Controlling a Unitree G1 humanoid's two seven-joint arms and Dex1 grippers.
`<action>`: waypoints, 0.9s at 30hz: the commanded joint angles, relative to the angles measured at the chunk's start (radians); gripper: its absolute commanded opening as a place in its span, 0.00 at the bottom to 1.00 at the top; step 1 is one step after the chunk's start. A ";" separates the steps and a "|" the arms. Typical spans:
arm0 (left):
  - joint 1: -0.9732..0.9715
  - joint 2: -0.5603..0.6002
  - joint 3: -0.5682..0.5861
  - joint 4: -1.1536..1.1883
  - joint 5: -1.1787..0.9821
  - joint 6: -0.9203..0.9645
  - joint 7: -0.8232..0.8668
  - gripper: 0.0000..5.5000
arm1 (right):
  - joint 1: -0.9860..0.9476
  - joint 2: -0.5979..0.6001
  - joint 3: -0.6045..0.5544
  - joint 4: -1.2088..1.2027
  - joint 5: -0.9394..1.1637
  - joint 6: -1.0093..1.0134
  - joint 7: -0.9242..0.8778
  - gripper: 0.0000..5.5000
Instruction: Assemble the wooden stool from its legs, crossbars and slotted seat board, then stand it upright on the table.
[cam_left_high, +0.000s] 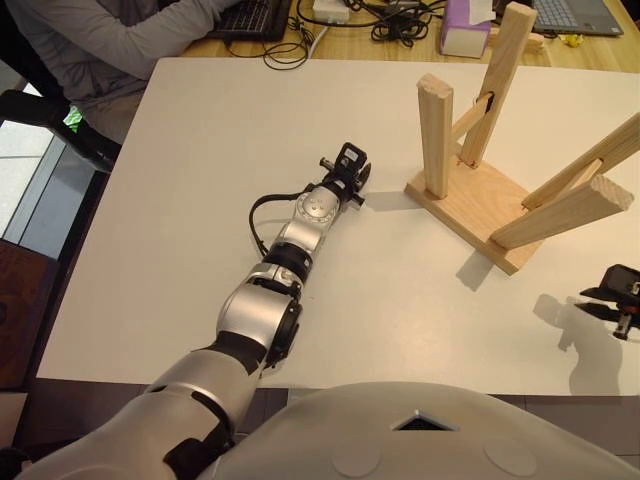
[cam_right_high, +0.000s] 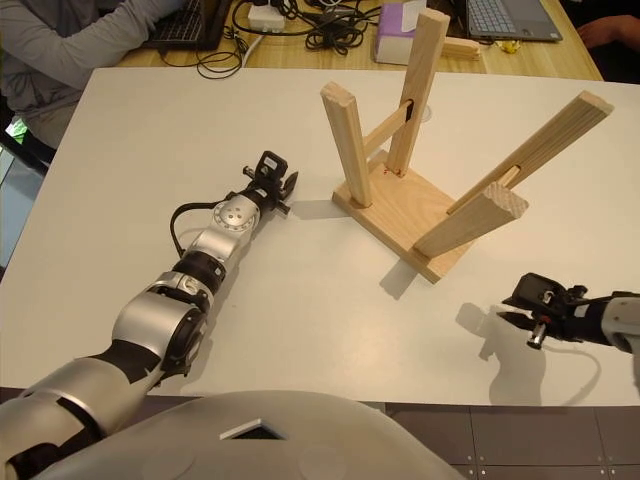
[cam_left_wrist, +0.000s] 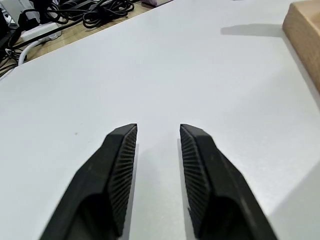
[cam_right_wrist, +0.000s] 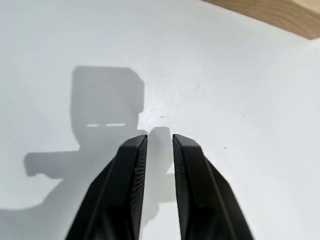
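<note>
The wooden stool lies upside down on the white table (cam_left_high: 200, 200), its seat board (cam_left_high: 470, 207) flat on the surface. Two legs (cam_left_high: 435, 135) stand upright at the back, joined by a crossbar (cam_left_high: 471, 118). Two more legs (cam_left_high: 560, 215) lean out to the right. My left gripper (cam_left_high: 360, 178) rests low just left of the seat board, open and holding nothing; its wrist view shows the fingers (cam_left_wrist: 120, 165) apart with a board corner (cam_left_wrist: 305, 30) beyond. My right gripper (cam_right_high: 505, 313) hovers near the table's front right, fingers (cam_right_wrist: 132, 170) narrowly apart and empty.
Behind the table's far edge are a keyboard (cam_left_high: 250, 18), tangled cables (cam_left_high: 400, 18), a purple box (cam_left_high: 465, 25) and a laptop (cam_left_high: 570, 15). A person sits at the back left. The left half of the table top is bare white surface.
</note>
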 joint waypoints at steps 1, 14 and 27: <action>-0.022 -0.069 0.001 0.069 0.007 -0.057 -0.018 0.17 | 0.016 0.106 0.074 -0.007 -0.006 0.013 -0.069 0.01; 0.020 -0.110 -0.032 0.132 0.064 -0.078 -0.083 0.00 | -0.018 0.175 0.141 -0.029 0.003 0.078 -0.130 0.00; 0.061 -0.155 -0.069 0.110 0.077 -0.154 -0.163 0.00 | -0.111 0.216 0.203 0.035 0.035 0.071 -0.120 0.00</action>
